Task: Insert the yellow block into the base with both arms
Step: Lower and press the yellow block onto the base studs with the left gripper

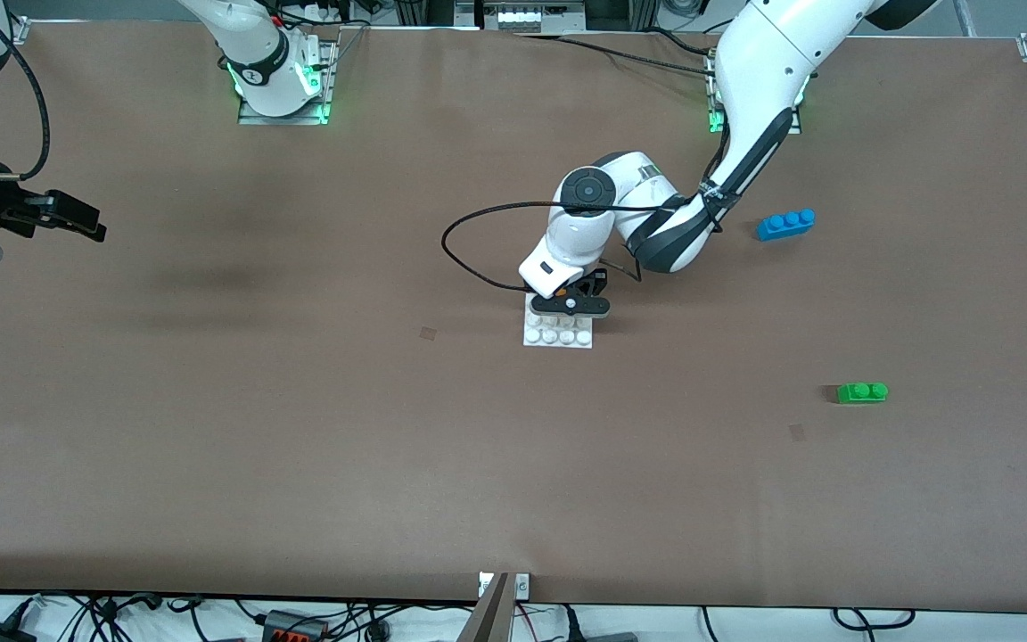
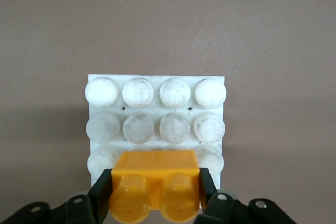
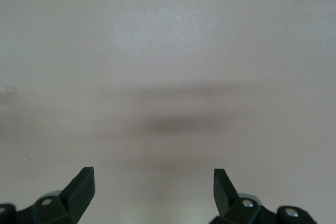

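So the pick-up part looks done: the left gripper (image 2: pixel 156 195) has its fingers clamped on the yellow block (image 2: pixel 156 182), one on each side, studs pointing toward the wrist camera. It's holding the brick right over the base (image 2: pixel 156 116), at the edge row of studs farthest from the front camera. In the front view the left arm is folded down over the base (image 1: pixel 558 336) near the middle of the table, and only the rows nearest that camera peek out from under the hand. What I can't tell is whether the block is already pressed onto the studs or just resting above them; the wrist view shows it covering the middle two studs of that row, but seating depth is anyone's guess. So I'd say the press-down and the release are what's left. The right gripper (image 1: pixel 77 221) waits with its fingers spread wide and nothing in them, over bare table at the right arm's end, well apart from the base. The blue brick (image 1: pixel 785 224) and green brick (image 1: pixel 862 392) sit untouched toward the left arm's end.
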`<state>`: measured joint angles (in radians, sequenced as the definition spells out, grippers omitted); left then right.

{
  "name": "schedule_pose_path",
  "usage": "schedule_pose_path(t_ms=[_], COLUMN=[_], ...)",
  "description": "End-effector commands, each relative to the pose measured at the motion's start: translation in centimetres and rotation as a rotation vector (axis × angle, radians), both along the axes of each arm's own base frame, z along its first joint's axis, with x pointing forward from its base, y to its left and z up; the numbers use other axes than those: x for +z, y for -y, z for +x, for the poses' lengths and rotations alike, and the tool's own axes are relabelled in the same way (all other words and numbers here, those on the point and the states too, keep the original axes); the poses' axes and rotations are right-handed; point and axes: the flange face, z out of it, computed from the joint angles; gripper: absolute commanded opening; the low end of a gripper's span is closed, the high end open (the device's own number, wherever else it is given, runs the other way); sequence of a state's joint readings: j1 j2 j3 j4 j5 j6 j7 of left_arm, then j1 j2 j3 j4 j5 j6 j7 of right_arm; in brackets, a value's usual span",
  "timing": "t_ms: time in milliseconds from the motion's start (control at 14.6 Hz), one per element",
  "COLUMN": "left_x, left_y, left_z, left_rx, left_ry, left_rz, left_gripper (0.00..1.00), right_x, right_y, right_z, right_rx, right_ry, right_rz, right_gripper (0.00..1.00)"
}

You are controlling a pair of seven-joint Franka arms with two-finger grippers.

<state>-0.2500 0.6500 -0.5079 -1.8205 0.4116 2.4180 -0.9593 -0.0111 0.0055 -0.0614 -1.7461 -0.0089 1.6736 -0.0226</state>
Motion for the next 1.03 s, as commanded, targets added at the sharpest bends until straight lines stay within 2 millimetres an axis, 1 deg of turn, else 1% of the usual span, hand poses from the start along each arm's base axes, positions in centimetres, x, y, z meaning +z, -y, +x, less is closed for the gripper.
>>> schedule_pose_path(t_ms=[0,824,893,962], left_x=[0.0,-1.0,-1.0,-1.0], left_y=[0.1,0.1,0.0,-0.1], left_z=[-0.4,-0.2,-0.1,0.0], left_rx=[-0.020,-0.020,-0.017,-0.015], left_ry=[0.029,0.039,0.039,0.038], left_rz=[0.006,-0.011,-0.010,-0.008], left_gripper=[0.51,0.51,0.53,0.58], right_x=[0.0,-0.2,-0.3,-0.2], right_y=[-0.1,-0.1,-0.2,-0.3], right_z=[-0.3,-0.2,-0.2,-0.2], right_rx=[0.020,0.020,0.021,0.023], right_ry=[-0.006,-0.010,-0.012,-0.010], right_rz=[-0.009,-0.009,-0.009,-0.009], right_gripper=[1.00,1.00,1.00,1.00])
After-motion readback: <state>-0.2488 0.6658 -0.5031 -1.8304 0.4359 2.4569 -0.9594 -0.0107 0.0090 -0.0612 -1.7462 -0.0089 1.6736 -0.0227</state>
